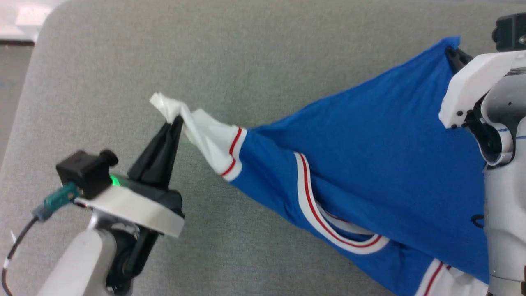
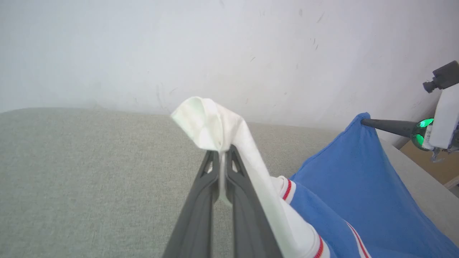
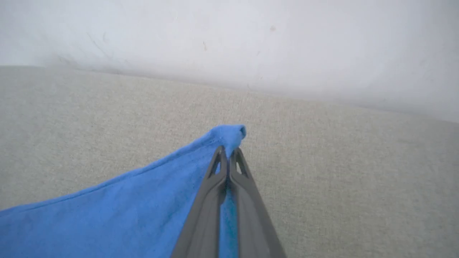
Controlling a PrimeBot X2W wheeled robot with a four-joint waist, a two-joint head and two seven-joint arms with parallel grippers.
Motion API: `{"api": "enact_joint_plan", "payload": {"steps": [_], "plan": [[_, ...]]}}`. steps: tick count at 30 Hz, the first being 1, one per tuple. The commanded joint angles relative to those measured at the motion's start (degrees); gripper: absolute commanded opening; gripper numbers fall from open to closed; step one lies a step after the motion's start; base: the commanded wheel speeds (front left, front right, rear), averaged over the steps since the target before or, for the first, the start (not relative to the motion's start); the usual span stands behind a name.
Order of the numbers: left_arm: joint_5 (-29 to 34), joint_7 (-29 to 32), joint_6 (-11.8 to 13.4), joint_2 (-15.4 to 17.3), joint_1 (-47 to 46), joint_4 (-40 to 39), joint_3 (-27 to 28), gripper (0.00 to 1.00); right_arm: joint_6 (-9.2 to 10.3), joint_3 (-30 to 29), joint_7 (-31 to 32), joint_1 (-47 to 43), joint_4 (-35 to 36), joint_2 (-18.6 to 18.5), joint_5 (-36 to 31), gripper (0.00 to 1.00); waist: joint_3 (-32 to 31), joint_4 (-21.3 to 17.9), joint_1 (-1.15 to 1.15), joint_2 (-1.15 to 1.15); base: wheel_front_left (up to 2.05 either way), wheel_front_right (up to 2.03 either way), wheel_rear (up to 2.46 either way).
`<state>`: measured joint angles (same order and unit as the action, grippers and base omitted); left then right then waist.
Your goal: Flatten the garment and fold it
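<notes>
The garment (image 1: 370, 156) hung stretched over the grey table (image 1: 102, 61), from nine o'clock to three o'clock in the head view. The left gripper (image 1: 177, 120) was pinched tight on its white sleeve (image 1: 209, 131) at nine o'clock. The right gripper (image 3: 228, 152) was pinched tight on a blue corner at two o'clock.

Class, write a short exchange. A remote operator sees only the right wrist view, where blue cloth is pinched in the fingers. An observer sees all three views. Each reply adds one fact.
Operator: What is the other arm doing?
Observer: The left gripper is shut on the white sleeve of the shirt.
Operator: Is the shirt flat?
Observer: No. It stretches between the left gripper and the right gripper, with folds near the striped collar.
</notes>
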<state>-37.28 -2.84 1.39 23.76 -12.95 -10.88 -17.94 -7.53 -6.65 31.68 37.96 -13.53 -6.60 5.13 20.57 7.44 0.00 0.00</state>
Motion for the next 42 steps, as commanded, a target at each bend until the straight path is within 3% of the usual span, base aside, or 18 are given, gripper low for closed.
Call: {"api": "enact_joint_plan", "payload": {"steps": [1,9,14,19,30,42], "plan": [[0.8,0.0,0.4,0.4,-1.5,0.1,0.2,0.00,0.04,-0.1,-0.6,1.0,0.3,0.1,0.3,0.00,-3.9,-2.2,0.00,0.00,0.00,0.00,0.00],[6.0,6.4,-2.7,4.5,-18.8,4.6,-1.4,0.00,0.04,0.7,-7.0,7.6,-0.3,0.2,0.8,0.00,-12.4,-6.1,0.00,0.00,0.00,0.00,0.00],[6.5,11.1,-5.7,4.4,-32.8,11.6,-3.0,0.00,0.04,2.7,-7.1,14.5,-3.6,0.7,1.0,0.00,-15.4,-8.3,0.00,0.00,0.00,0.00,0.00],[8.0,14.0,-7.1,4.3,-46.8,21.2,-4.1,0.00,0.04,3.1,-8.7,23.3,-9.5,1.9,-0.5,0.00,-15.7,-10.9,0.00,0.00,0.00,0.00,0.00],[9.0,13.2,-7.7,1.7,-66.6,37.7,-3.9,0.00,0.04,0.5,-13.4,38.1,-23.6,3.5,-6.7,0.00,-10.7,-14.4,0.00,0.00,0.00,0.00,0.00],[9.2,8.1,-8.7,0.6,-77.0,43.1,-7.6,0.00,0.04,-2.7,-17.1,46.8,-29.4,3.7,-11.2,0.00,2.3,-15.3,0.00,0.00,0.00,0.00,0.00]]}}
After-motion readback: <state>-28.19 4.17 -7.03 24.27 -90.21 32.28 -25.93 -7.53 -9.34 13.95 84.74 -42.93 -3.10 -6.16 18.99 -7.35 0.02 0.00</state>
